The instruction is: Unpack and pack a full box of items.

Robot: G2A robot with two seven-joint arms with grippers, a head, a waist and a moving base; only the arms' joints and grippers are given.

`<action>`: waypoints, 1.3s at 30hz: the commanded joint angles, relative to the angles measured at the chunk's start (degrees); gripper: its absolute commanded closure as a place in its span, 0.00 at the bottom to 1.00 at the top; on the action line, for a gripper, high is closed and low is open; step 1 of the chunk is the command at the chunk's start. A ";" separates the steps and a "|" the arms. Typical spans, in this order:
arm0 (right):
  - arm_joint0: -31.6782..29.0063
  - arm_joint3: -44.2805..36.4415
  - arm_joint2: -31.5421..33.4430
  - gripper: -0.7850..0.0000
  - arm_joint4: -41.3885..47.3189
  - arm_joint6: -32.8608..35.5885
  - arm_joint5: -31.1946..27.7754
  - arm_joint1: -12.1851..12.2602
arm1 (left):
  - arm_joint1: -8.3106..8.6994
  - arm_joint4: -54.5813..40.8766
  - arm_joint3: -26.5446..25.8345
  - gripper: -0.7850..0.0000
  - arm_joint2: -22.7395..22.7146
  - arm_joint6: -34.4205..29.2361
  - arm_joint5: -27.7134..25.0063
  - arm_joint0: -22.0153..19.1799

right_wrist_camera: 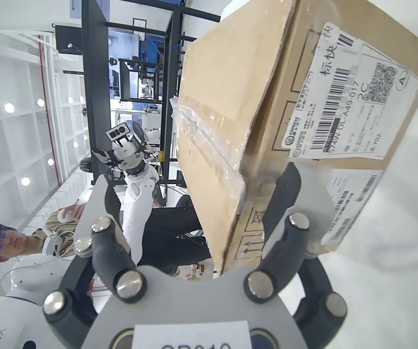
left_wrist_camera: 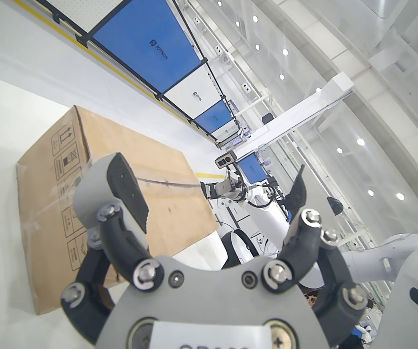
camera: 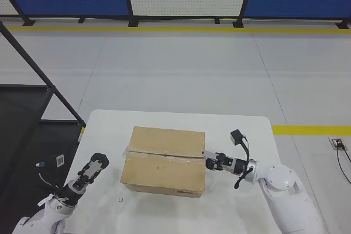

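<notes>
Taped box [camera: 164, 161] at the centre of the table [camera: 105, 126], one arm on each side.
I see the box closed, with the tape seam [camera: 164, 154] running 9 to 3 across its top. My right gripper [right_wrist_camera: 194, 190] is at the box's 3 o'clock edge, fingers spread around the seam's end. My left gripper [left_wrist_camera: 210, 179] hangs apart at the box's 8 o'clock, spread wide and empty.

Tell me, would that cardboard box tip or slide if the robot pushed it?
Probably slide, not tip: the box is low and wide, flat on the table. Its cardboard looks stiff, and the shiny tape along its seam may be slippery.
</notes>
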 commanded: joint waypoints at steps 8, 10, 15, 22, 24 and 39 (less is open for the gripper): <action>2.35 3.69 -2.49 0.00 0.55 -0.70 0.04 -0.05 | -0.04 0.57 -0.27 0.00 -0.14 0.70 0.26 0.41; 3.01 4.62 -3.09 0.00 0.81 -0.61 0.06 -0.10 | -0.04 0.51 -0.31 0.00 -0.25 0.72 0.24 0.53; 4.18 6.64 -4.01 0.00 1.32 -0.70 -0.12 -0.10 | -0.05 0.29 -0.33 0.00 -0.29 0.74 0.20 0.68; 5.27 9.96 -2.42 0.00 2.35 -4.68 -0.94 0.27 | -0.05 -0.01 0.02 0.00 -0.19 0.47 0.19 0.45; 4.50 9.43 -0.63 0.00 3.18 -6.67 -3.04 0.61 | -0.06 -0.33 0.41 0.00 -0.16 0.50 0.18 0.39; -2.63 1.21 6.14 0.00 4.89 -16.40 -12.66 1.90 | -0.22 -2.90 4.13 0.00 -1.01 3.15 2.05 -0.58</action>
